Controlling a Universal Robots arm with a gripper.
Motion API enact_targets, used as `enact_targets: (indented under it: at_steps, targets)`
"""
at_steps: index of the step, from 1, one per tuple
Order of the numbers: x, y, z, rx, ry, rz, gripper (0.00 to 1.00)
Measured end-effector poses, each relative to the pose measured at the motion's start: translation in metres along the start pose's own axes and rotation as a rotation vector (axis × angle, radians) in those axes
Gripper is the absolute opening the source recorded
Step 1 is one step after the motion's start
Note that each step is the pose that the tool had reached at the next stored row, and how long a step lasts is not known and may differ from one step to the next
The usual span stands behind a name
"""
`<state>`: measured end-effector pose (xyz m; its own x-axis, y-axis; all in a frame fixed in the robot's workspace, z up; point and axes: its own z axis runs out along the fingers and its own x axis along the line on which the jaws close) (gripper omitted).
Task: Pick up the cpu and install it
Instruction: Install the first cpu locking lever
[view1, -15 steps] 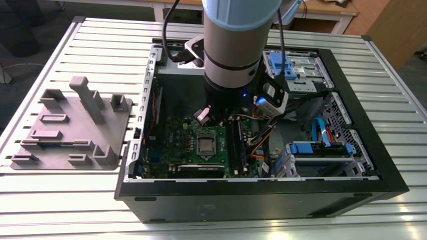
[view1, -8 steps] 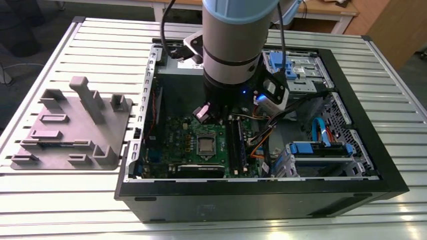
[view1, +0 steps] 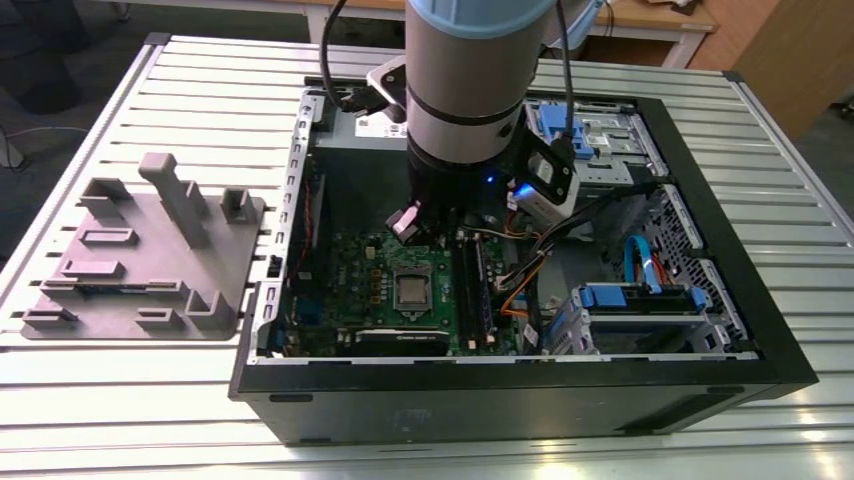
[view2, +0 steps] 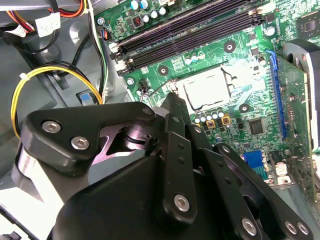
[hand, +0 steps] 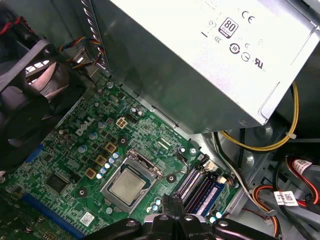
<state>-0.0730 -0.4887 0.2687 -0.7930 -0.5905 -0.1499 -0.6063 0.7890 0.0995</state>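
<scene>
The gripper (view2: 172, 102) hangs inside the open case (view1: 747, 300), over the motherboard (view1: 387, 275), and its jaws look drawn together to a narrow tip with nothing seen between them; the second wrist view gives the black linkage converging to that tip just short of the socket. The cpu (hand: 128, 186) lies flat in the socket (hand: 131, 180), silvery top up, apart from the tip. In the first wrist view the gripper (hand: 172, 202) shows as a dark tip beside the socket, with the grey power supply (hand: 200, 60) looming above and a black fan (hand: 30, 105) at the board's edge. The second wrist view adds the cpu (view2: 206, 87) glaring white, and 2 dark memory slots (view2: 190, 27) beyond it. In the exterior view the arm (view1: 467, 90) drops into the case's middle, the cpu (view1: 412, 288) sits on the near side of it, and a grey fixture plate (view1: 140, 250) rests on the slatted table (view1: 134, 420) at the exterior view's left, right beside the case.
</scene>
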Motion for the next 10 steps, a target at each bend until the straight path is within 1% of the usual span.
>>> enact_targets:
  at_steps: [4, 10]
  targets:
    - [-0.0005, 0.0007, 0.0004, -0.0002, -0.0003, 0.0, 0.11]
    - [-0.0064, 0.0087, 0.003, 0.0001, -0.0004, 0.001, 0.11]
